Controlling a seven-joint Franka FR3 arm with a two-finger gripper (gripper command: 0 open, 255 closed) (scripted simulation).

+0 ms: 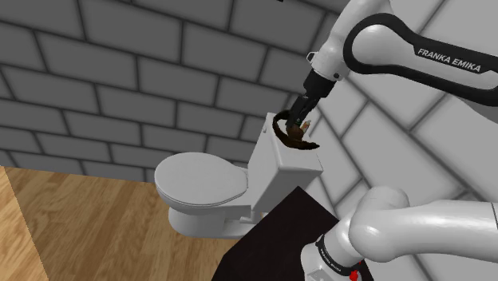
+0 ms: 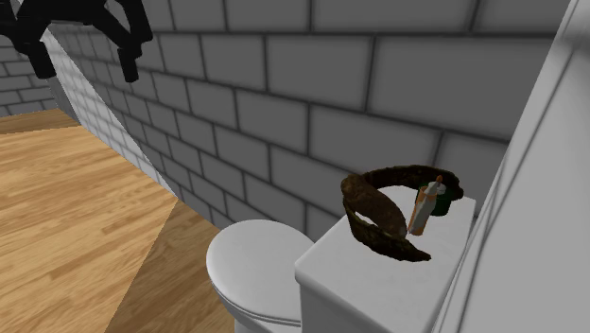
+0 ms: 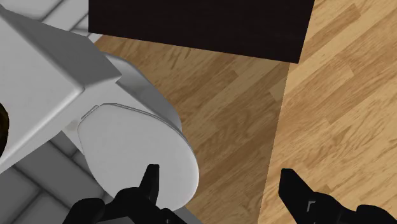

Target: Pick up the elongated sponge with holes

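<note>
The elongated sponge (image 2: 378, 225) is a dark brown, curved strip lying on the white toilet tank lid (image 2: 378, 284), against the tiled wall. From the shoulder view the sponge (image 1: 297, 140) curls on the tank top (image 1: 294, 160). My black gripper (image 1: 300, 110) hangs in the air with its fingers pointing down, and nothing is between them. In the second exterior view the gripper (image 2: 85, 68) is high at the left, well apart from the sponge. The wrist view has both fingers (image 3: 150, 181) standing wide apart over the closed toilet lid (image 3: 133, 146) and the wooden floor.
A small orange bottle (image 2: 423, 208) with a pale cap stands upright beside the sponge, a green object (image 2: 443, 202) behind it. The toilet bowl (image 1: 199, 187) sits in front of the tank. Grey tiled walls close in the corner. The black stand (image 1: 279, 239) is beside the toilet.
</note>
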